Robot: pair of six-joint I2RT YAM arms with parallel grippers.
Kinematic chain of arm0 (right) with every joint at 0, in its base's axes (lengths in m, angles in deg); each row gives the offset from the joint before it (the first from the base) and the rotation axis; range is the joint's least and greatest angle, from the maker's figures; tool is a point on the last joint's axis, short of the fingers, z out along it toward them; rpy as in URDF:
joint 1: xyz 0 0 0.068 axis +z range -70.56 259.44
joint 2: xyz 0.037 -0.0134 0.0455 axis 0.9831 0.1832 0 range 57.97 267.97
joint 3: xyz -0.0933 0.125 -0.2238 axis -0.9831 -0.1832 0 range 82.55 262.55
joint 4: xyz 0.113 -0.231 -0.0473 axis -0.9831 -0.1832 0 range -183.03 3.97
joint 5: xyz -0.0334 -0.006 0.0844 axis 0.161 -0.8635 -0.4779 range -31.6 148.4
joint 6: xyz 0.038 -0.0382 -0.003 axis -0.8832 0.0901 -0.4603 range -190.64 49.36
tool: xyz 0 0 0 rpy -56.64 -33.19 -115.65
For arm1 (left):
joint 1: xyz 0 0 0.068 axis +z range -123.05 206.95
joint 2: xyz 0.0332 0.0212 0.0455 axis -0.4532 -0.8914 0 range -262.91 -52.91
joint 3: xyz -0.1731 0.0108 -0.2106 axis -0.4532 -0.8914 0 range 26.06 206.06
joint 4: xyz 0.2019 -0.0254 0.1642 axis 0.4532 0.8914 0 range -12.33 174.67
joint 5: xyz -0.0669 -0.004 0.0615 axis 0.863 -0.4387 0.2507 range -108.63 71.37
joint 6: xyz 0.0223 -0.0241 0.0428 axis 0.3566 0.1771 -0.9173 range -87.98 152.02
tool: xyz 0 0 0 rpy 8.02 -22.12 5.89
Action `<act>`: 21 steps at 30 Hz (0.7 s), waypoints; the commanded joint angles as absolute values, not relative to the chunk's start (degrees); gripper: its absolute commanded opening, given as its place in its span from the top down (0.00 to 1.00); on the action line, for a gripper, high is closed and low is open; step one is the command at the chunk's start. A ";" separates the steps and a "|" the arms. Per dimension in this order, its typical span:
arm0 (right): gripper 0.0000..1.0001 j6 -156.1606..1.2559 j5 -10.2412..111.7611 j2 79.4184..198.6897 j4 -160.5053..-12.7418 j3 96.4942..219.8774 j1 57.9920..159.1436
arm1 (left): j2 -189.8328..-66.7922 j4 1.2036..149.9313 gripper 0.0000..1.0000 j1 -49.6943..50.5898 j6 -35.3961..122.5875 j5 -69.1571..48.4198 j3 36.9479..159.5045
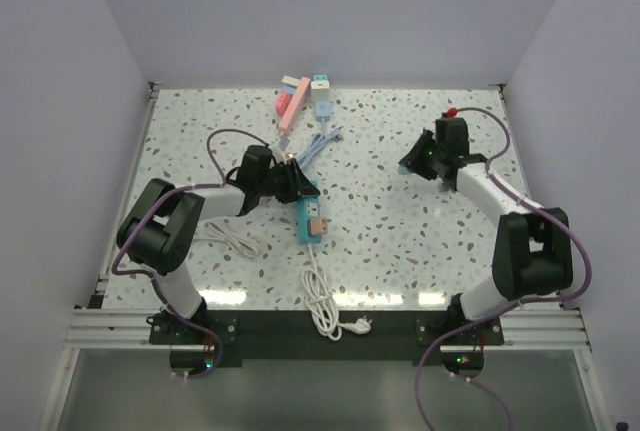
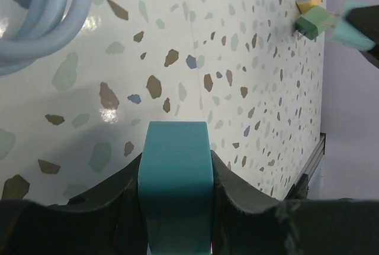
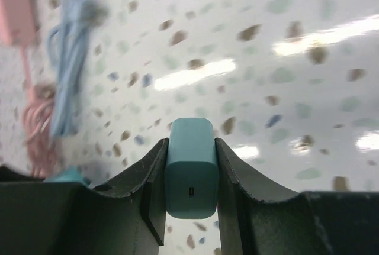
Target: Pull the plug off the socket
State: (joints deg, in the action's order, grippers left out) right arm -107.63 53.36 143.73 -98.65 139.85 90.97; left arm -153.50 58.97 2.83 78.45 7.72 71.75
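The teal plug [image 3: 189, 169] is out of the socket strip [image 1: 309, 217] and well apart from it, over towards the right edge of the worktop [image 1: 400, 251], about halfway back. The right gripper [image 3: 190, 144] has it pinched between both fingers, closed only to the plug's width, with the small port face turned to the wrist camera. The teal socket strip lies near the middle of the worktop, and the left gripper [image 1: 293, 183] is closed around its far end, fingers pressed to both sides. A small orange piece sits on the strip's top. From the strip's near end a white cable [image 1: 320, 296] runs in loops to the near edge. By the far edge lie a pink strip [image 1: 291, 101] and a pale blue strip [image 1: 322, 97], with a blue cable [image 1: 316, 146] just in front of them.
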 commanded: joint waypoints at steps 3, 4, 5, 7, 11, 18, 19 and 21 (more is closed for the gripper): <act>1.00 -111.25 57.78 155.67 -102.89 145.90 81.91 | -152.49 58.42 1.00 2.87 75.17 12.04 77.29; 1.00 -110.90 59.96 157.36 -104.47 148.88 81.64 | -152.31 59.29 1.00 2.87 74.82 12.39 77.82; 1.00 -110.46 60.94 158.51 -106.49 150.04 81.38 | -152.22 59.65 1.00 2.87 74.56 12.66 78.00; 1.00 -110.19 62.70 160.36 -107.12 151.45 80.76 | -151.61 60.79 1.00 2.87 73.68 12.66 78.09; 0.63 -110.28 62.80 160.72 -107.65 151.63 79.97 | -150.55 61.06 1.00 2.87 73.32 12.66 77.65; 0.15 -108.34 58.50 153.61 -107.12 151.55 79.88 | -150.37 59.48 1.00 2.87 74.46 13.10 77.30; 0.14 -108.17 58.49 150.81 -107.56 151.37 79.88 | -150.38 59.30 1.00 2.87 74.64 13.27 77.73; 0.14 -107.38 53.87 147.20 -107.30 149.19 80.40 | -150.64 58.95 1.00 2.87 75.08 13.45 78.17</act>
